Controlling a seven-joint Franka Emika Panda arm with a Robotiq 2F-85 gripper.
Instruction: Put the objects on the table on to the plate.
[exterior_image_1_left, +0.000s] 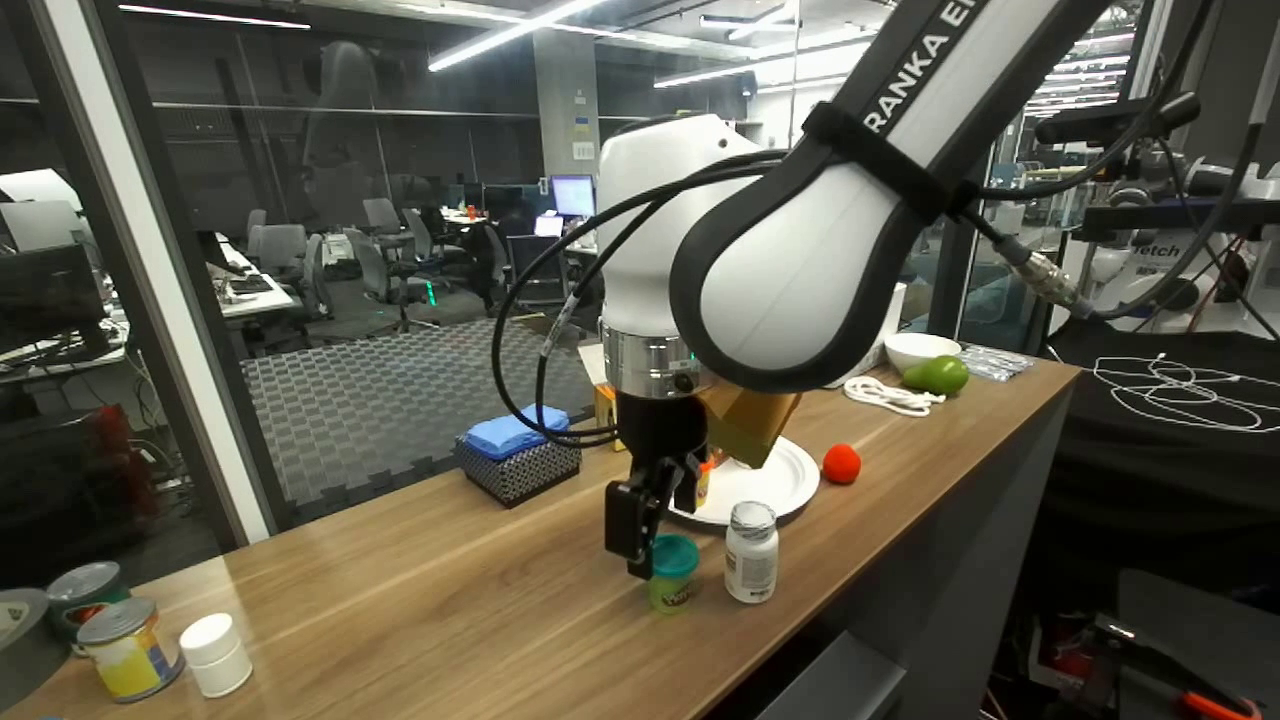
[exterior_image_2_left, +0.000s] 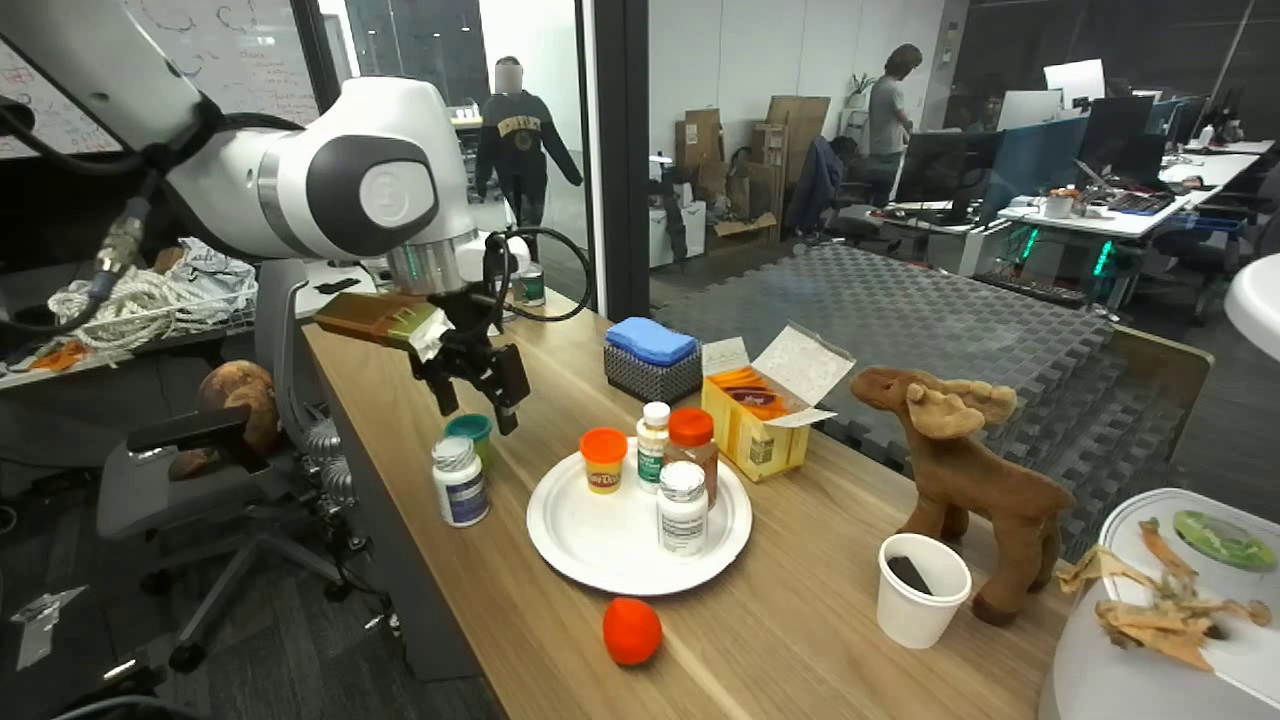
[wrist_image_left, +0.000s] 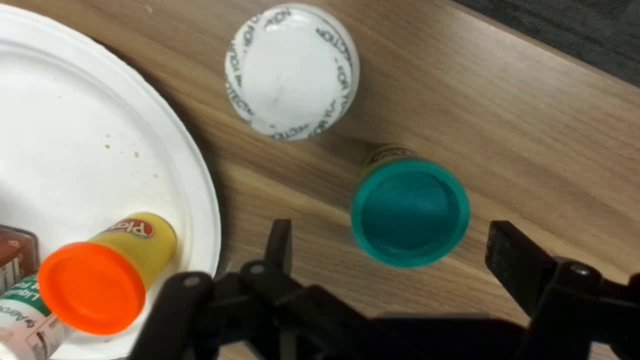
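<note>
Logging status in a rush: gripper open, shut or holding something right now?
Gripper: open, holding nothing; the teal-lidded tub stands ungripped.

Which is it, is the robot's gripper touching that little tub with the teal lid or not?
Apart. In the wrist view, wooden table shows between the tub and both fingers of the open gripper.
</note>
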